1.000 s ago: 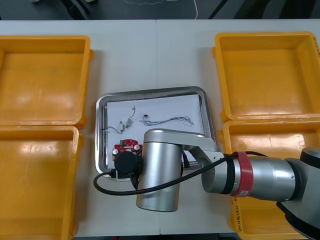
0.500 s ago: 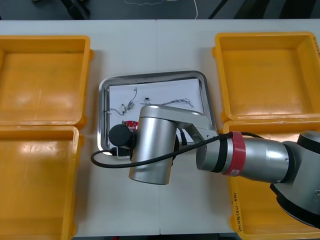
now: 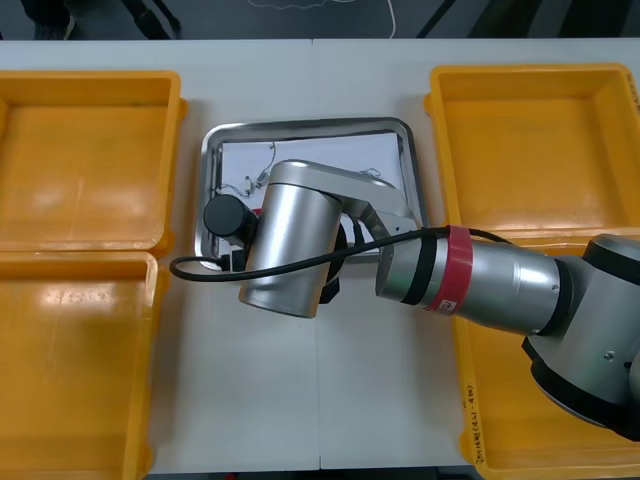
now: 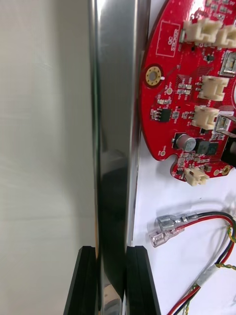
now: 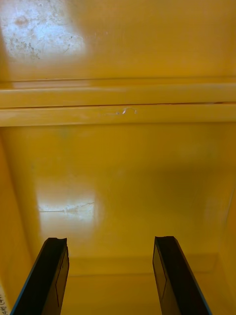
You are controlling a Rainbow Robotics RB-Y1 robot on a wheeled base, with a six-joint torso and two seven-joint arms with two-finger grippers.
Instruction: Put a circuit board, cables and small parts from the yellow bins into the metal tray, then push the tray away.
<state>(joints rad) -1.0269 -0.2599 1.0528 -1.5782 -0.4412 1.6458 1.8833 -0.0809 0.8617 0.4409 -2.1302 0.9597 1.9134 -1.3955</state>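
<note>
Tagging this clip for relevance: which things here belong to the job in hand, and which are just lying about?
In the job:
right gripper, fingers shut on the tray rim
board and cables, lying in the tray

Lying about:
four bins
left gripper, fingers open, over a bin

Light falls from overhead, bright and soft: the worktop is pale, with only a faint shadow close under my right arm, whose silver shell carries long highlights. The yellow bins show milky patches of glare on their floors, two more below my spread left pincer. The rim of the metal tray, clamped in my right pincer, mirrors a bright streak beside a dark band.
</note>
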